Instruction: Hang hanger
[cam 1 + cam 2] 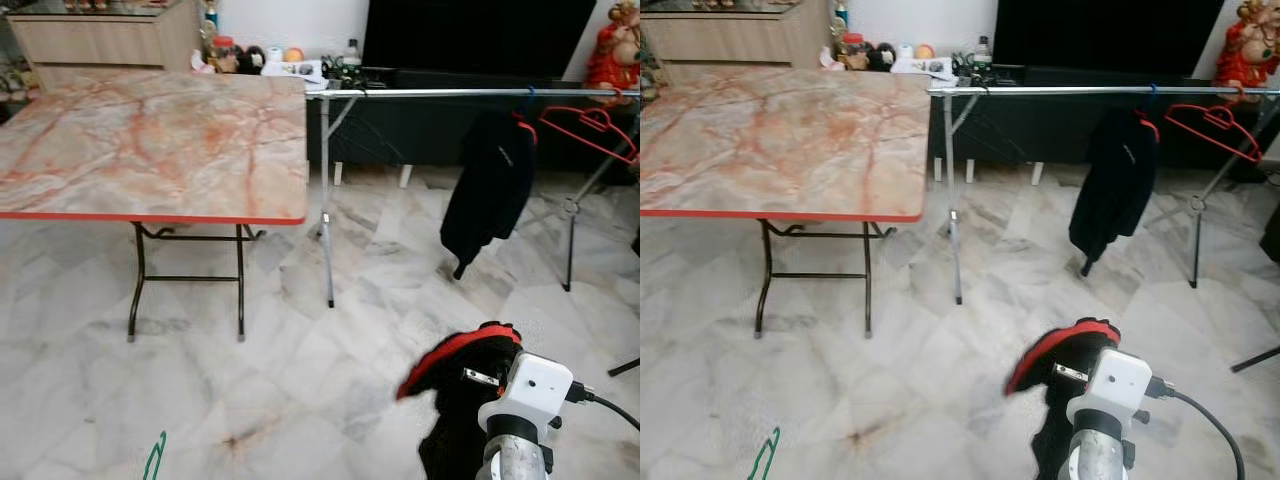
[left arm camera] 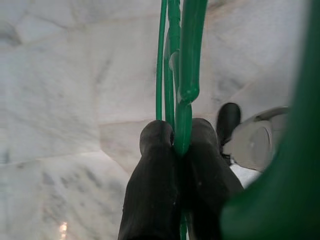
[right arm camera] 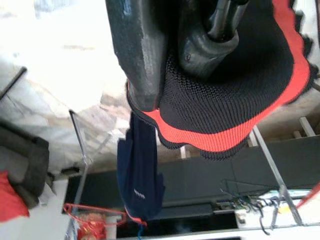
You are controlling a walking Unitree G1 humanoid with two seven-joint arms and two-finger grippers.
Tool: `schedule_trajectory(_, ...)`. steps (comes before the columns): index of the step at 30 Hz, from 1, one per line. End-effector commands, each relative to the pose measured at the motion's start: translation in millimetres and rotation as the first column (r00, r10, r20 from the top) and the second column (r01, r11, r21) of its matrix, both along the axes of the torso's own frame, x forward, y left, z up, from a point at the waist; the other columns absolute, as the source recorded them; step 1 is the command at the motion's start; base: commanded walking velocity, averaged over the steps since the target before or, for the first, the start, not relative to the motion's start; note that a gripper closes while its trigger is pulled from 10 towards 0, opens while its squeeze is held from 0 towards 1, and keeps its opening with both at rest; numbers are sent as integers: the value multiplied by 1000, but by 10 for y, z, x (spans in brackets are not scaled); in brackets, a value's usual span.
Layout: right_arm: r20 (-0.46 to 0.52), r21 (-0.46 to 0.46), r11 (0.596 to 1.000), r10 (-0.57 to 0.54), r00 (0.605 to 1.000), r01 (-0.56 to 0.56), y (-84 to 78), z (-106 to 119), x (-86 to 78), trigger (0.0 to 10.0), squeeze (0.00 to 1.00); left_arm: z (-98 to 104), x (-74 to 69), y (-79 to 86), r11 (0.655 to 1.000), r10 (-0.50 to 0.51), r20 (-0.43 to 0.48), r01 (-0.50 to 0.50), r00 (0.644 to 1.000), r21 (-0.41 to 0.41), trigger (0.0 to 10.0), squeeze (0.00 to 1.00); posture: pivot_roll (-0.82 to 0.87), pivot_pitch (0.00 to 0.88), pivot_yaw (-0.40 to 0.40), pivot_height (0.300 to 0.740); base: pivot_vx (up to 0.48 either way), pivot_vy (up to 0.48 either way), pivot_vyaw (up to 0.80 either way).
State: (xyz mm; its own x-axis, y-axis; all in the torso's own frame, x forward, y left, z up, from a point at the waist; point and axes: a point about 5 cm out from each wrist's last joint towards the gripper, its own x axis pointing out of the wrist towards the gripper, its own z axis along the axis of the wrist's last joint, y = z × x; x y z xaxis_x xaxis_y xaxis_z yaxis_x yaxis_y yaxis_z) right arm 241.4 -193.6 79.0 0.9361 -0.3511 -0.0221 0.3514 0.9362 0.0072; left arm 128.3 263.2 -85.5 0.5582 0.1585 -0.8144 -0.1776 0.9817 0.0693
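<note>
Green wire hanger [image 2: 181, 75], thin and glossy, runs lengthwise away from the left gripper [image 2: 176, 145], pinched tight between its fingers. Right gripper [image 3: 175, 55] clamps a black red-trimmed garment [image 3: 235, 95].

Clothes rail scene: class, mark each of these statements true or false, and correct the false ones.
1. The left gripper is shut on a green hanger. True.
2. A black garment hangs on the rail. True.
3. The right gripper holds a blue towel. False: it grips a black and red knit.
4. The red hanger lies on the table. False: it hangs on the rail.
5. The table has a marble-patterned top. True.
</note>
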Motion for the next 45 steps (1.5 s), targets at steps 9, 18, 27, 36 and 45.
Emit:
schedule_trajectory(9,11,-5,1000,-12,1000,12,-30,25,-5,10000,0,-9,-34,1,1000,-4,-6,4,1000,-6,10000,0,57,103,0,740,0,388,0)
schedule_trajectory(18,14,-9,1000,-5,1000,5,-37,33,1,10000,0,-16,-41,-12,1000,0,-8,0,1000,-8,10000,0,52,106,-1,740,0,388,0)
schedule_trajectory(27,18,-8,1000,0,1000,0,-25,47,16,10000,0,-21,-54,-7,1000,5,-15,-5,1000,-9,10000,0,54,99,-4,740,0,387,0)
schedule_trajectory(36,23,-6,1000,8,1000,-7,-6,49,29,10000,0,-18,-58,0,1000,-14,-16,14,1000,2,10000,0,55,88,-3,740,0,166,0)
schedule_trajectory(45,25,-8,1000,14,1000,-14,4,51,41,10000,0,-27,-41,-54,1000,-11,-4,11,1000,-15,10000,0,55,74,-2,740,0,0,0)
